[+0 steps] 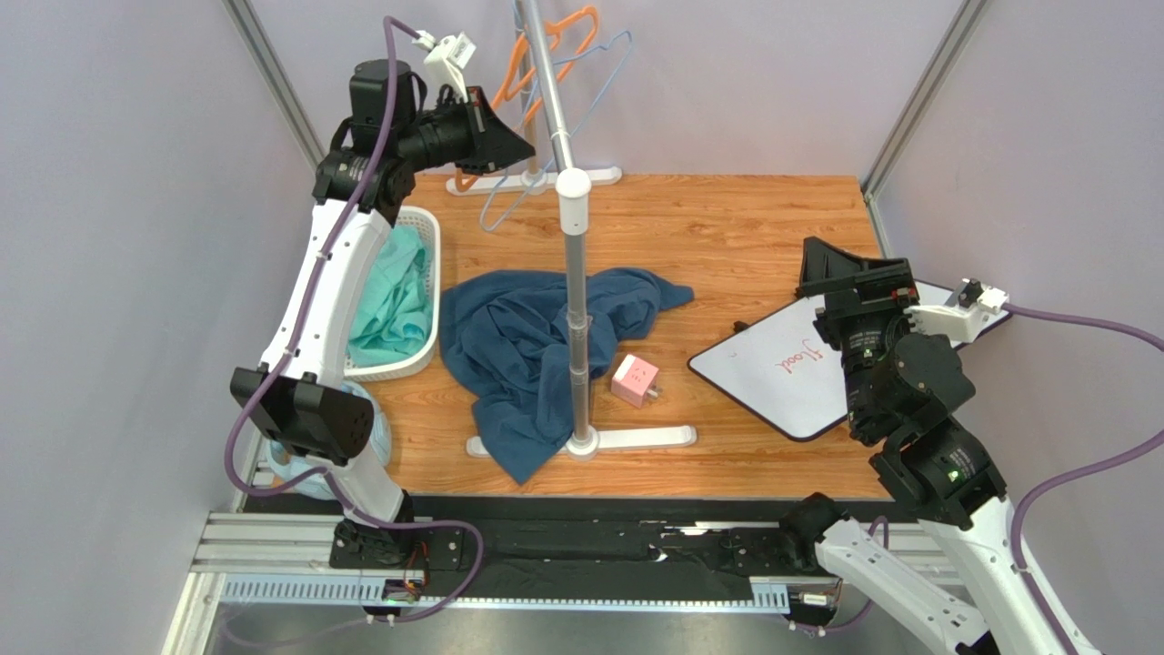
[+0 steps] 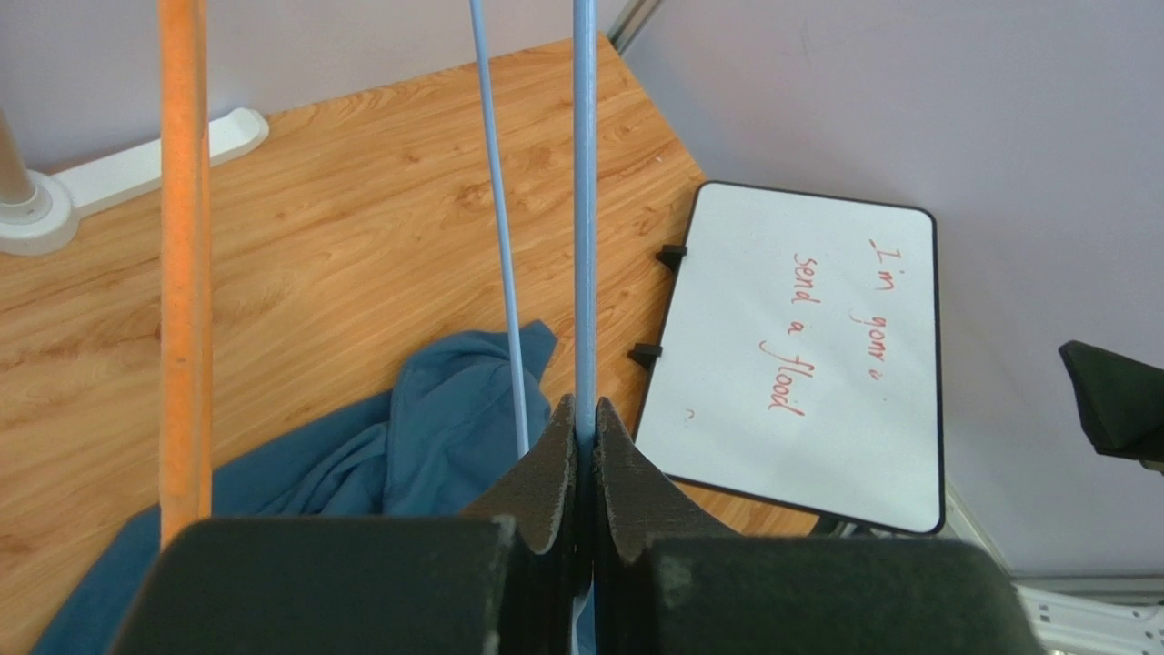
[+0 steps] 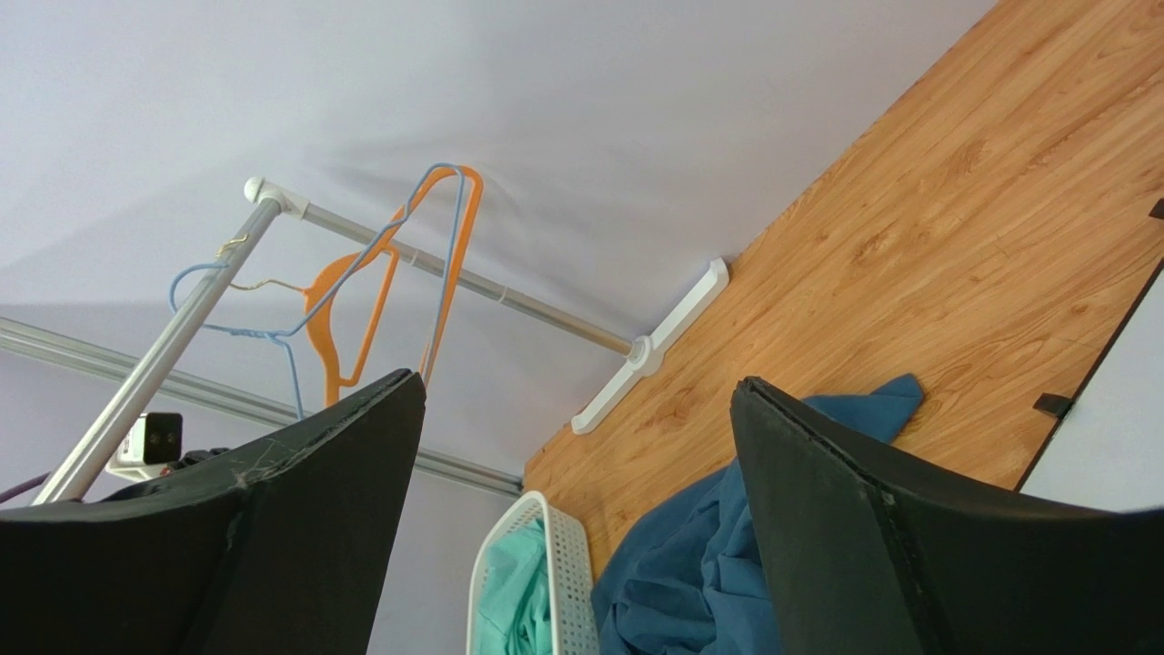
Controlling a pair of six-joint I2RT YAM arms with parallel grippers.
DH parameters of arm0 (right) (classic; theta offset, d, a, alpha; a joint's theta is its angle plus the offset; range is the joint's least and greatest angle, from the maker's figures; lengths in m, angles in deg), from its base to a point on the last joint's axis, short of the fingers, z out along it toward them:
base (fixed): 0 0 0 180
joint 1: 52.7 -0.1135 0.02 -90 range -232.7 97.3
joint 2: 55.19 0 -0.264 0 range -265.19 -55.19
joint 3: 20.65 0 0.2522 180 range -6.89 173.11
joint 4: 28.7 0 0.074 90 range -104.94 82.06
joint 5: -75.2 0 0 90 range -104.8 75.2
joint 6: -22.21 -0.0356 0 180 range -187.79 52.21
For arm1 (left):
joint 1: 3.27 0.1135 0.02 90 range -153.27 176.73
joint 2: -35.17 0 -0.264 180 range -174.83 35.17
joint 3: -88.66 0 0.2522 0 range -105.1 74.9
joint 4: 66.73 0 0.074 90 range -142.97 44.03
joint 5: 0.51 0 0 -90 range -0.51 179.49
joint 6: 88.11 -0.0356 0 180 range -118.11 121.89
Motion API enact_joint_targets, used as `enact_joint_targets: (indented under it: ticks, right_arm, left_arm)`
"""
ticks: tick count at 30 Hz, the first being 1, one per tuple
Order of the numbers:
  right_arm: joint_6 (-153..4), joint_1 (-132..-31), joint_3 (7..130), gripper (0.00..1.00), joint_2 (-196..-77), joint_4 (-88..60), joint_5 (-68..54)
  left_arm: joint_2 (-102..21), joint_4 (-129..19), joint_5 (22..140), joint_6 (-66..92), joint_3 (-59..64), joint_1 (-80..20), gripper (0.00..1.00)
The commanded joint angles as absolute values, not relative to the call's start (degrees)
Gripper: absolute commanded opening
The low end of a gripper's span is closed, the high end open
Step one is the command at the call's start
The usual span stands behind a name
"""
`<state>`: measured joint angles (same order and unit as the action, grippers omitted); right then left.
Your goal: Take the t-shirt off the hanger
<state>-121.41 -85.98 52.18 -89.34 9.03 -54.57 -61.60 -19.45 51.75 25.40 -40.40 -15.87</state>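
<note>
T-shirt [image 1: 547, 348] lies well below left tool [image 2: 585, 434] pinching hanger [image 2: 585, 205].

The t-shirt [image 1: 526, 341] is dark blue and lies crumpled in a loose heap on the wooden tabletop [image 1: 738, 232], at the centre of the top view. One sleeve is spread toward the right and a long fold trails toward the lower edge. It is off the hanger and well apart from it. The hanger [image 2: 585, 205] is thin, light blue wire. It sits at the upper centre of the top view, with one strand pinched between the closed fingers of the left tool [image 2: 585, 423].
</note>
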Motion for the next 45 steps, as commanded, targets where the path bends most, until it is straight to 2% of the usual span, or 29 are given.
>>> enact_joint_targets:
  ticks: [1, 5, 6, 8, 9, 12, 15, 18, 19, 24, 25, 27, 31, 34, 37, 40, 45]
  right_arm:
    - [-120.1, -85.9, 52.6, 0.89, -88.3, 9.1, -57.1]
    - [-120.3, -85.8, 52.4, 0.89, -88.3, 9.2, -56.7]
    - [-120.3, -85.8, 52.3, 0.89, -88.5, 9.2, -56.6]
    - [-120.0, -85.9, 52.3, 0.89, -88.6, 9.4, -56.5]
    - [-119.9, -85.9, 52.2, 0.89, -88.6, 9.4, -56.5]
    - [-119.3, -85.9, 51.6, 0.89, -88.6, 9.7, -56.5]
    - [-119.5, -85.9, 50.5, 0.89, -88.3, 9.7, -56.7]
    - [-120.3, -85.9, 49.4, 0.88, -88.4, 9.4, -56.1]
    - [-120.3, -85.9, 48.5, 0.89, -88.6, 8.9, -55.8]
    - [-118.0, -85.9, 47.8, 0.88, -91.9, 7.2, -52.0]
    - [-117.3, -85.9, 48.0, 0.88, -92.8, 7.1, -51.4]
    - [-115.7, -85.9, 48.6, 0.88, -94.6, 7.0, -49.5]
    - [-114.5, -85.9, 49.4, 0.88, -96.8, 6.9, -47.1]
    - [-113.5, -85.9, 49.6, 0.88, -97.1, 6.9, -46.2]
    - [-112.4, -85.8, 49.4, 0.88, -96.1, 6.9, -46.3]
    - [-112.0, -85.8, 48.8, 0.88, -95.1, 6.9, -46.9]
    - [-112.2, -85.8, 48.7, 0.88, -94.5, 6.9, -46.3]
  left_arm:
    - [-63.2, -16.6, 51.6, 22.8, -45.5, -15.6, 0.0]
    - [-63.7, -12.6, 53.0, 21.2, -47.9, -15.6, 0.02]
    - [-63.5, -11.3, 53.5, 20.8, -48.0, -15.6, 0.18]
    - [-61.3, -9.6, 56.1, 18.8, -47.6, -15.6, 0.29]
    - [-58.5, -9.4, 57.4, 18.0, -47.1, -15.6, 0.47]
    - [-51.3, -7.3, 64.1, 14.7, -44.8, -15.5, 0.62]
    - [-42.5, -5.5, 71.6, 13.1, -39.8, -15.5, 0.67]
    - [-31.2, -7.6, 76.0, 12.6, -27.6, -15.5, 0.7]
    - [-28.2, -8.7, 77.0, 13.4, -20.2, -15.5, 0.7]
    - [-10.2, -16.7, 72.6, 22.1, 2.4, -15.5, 0.69]
    - [-8.3, -17.9, 70.0, 23.7, 9.3, -15.6, 0.68]
    - [-4.1, -21.6, 66.2, 27.3, 15.2, -15.5, 0.68]
    - [-3.3, -28.9, 61.2, 32.6, 27.7, -15.5, 0.67]
    - [-6.0, -32.1, 58.5, 34.1, 31.8, -17.0, 0.66]
    - [-5.2, -37.6, 61.6, 36.2, 36.4, -22.7, 0.66]
    - [-3.5, -42.9, 65.3, 37.6, 40.6, -27.7, 0.72]
    - [-9.6, -46.8, 67.5, 36.7, 42.4, -31.4, 0.73]
